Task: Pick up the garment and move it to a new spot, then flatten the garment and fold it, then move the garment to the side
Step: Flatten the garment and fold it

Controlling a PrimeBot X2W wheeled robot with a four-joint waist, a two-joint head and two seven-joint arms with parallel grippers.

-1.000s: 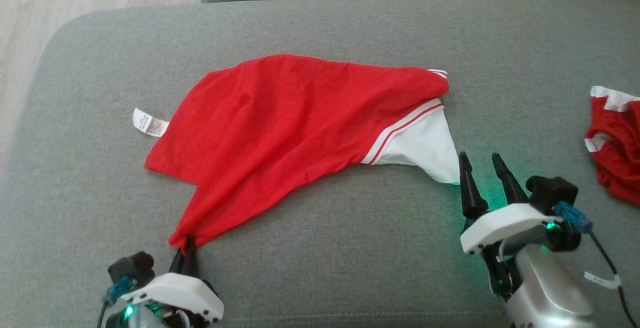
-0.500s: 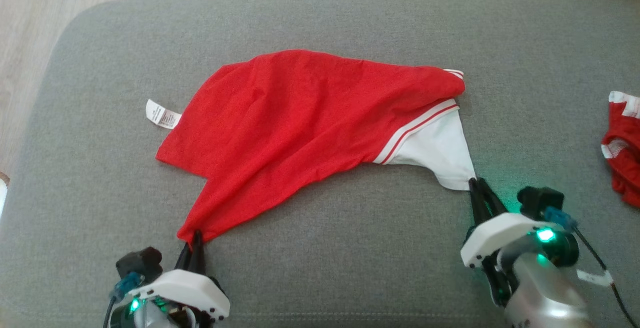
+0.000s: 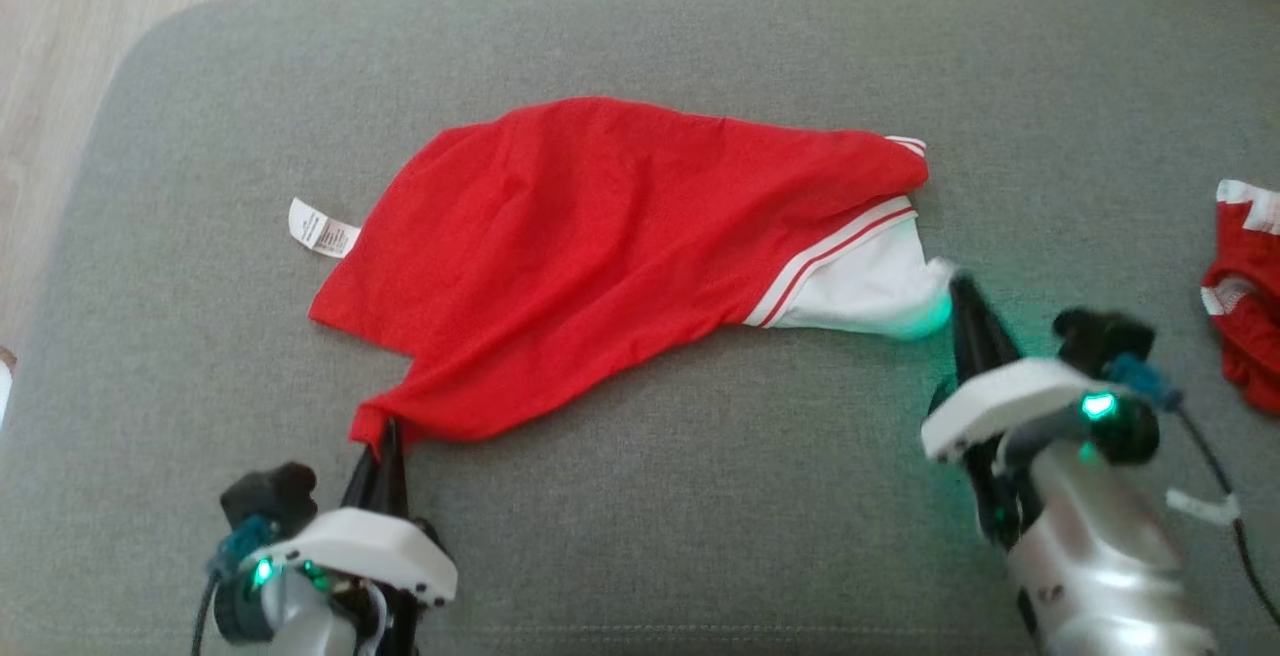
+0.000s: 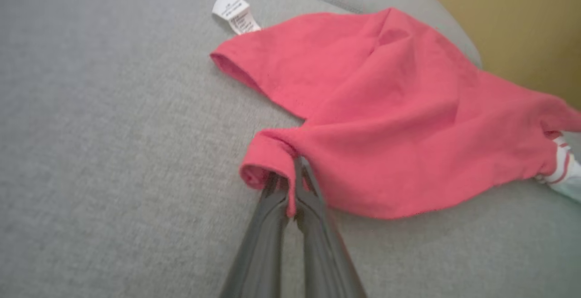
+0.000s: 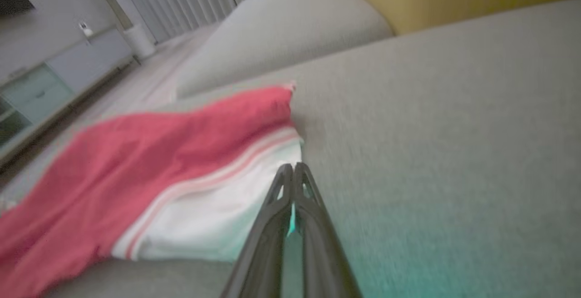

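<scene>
A: Why is the garment (image 3: 600,236) lying stretched across the grey cushion (image 3: 700,496)?

B: The left gripper (image 3: 385,428) is pinching its red corner. The right gripper (image 3: 963,288), fingers closed, is seemingly clamping the white corner, though blur is hiding that. They're probably lifting it up.

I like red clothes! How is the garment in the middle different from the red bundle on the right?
The garment lies spread out; the bundle is crumpled at the right edge. The left end effector and right end effector each pinch a corner of the garment; nothing touches the bundle. Both are red and white.
</scene>
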